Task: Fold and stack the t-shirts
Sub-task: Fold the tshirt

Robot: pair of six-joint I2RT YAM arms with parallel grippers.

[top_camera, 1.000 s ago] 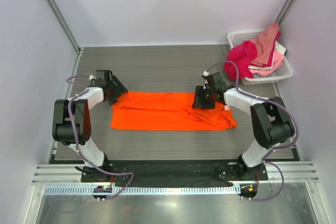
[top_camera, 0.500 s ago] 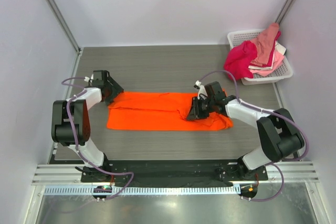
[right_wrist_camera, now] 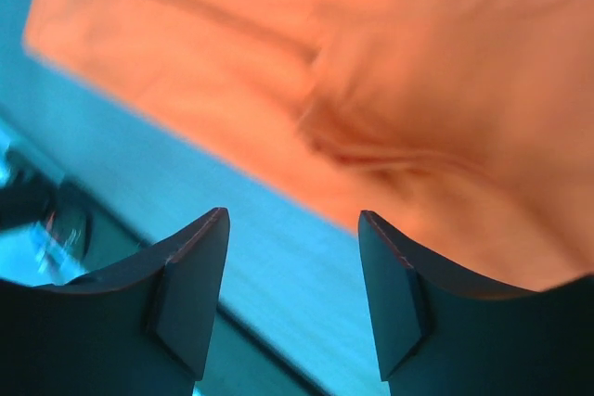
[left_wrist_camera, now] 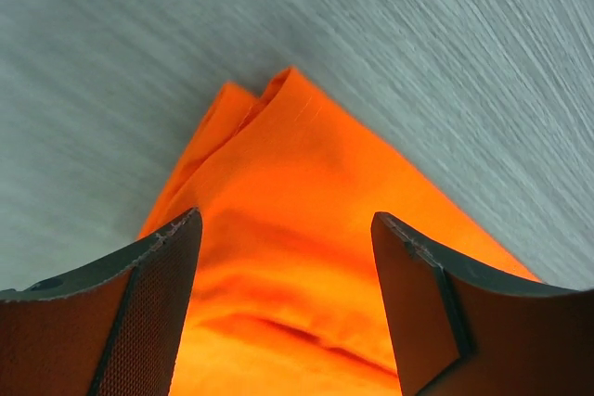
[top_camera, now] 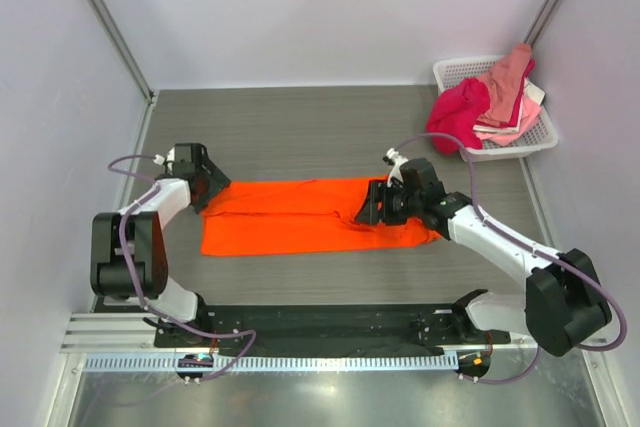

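The bright orange t-shirt [top_camera: 300,222] lies flat on the table as a long folded band. My left gripper [top_camera: 208,190] is open over its far left corner; in the left wrist view [left_wrist_camera: 286,229] the jaws stand wide apart above the orange cloth [left_wrist_camera: 297,164], holding nothing. My right gripper [top_camera: 370,209] is open over the right part of the shirt, at a crease. In the right wrist view [right_wrist_camera: 292,220] its jaws are apart and empty above the shirt's edge [right_wrist_camera: 418,62]. Magenta [top_camera: 458,112], salmon [top_camera: 508,77] and pale pink [top_camera: 497,131] shirts are heaped in the basket.
The white lattice basket [top_camera: 545,135] stands at the far right corner, with the magenta shirt hanging over its left rim. Grey walls close in the table on the left, back and right. A black base rail [top_camera: 320,325] runs along the near edge.
The orange shirt has shifted a little left and nearer. My left gripper moved left with its corner. My right gripper moved nearer and left as the right arm's elbow swung out to the right.
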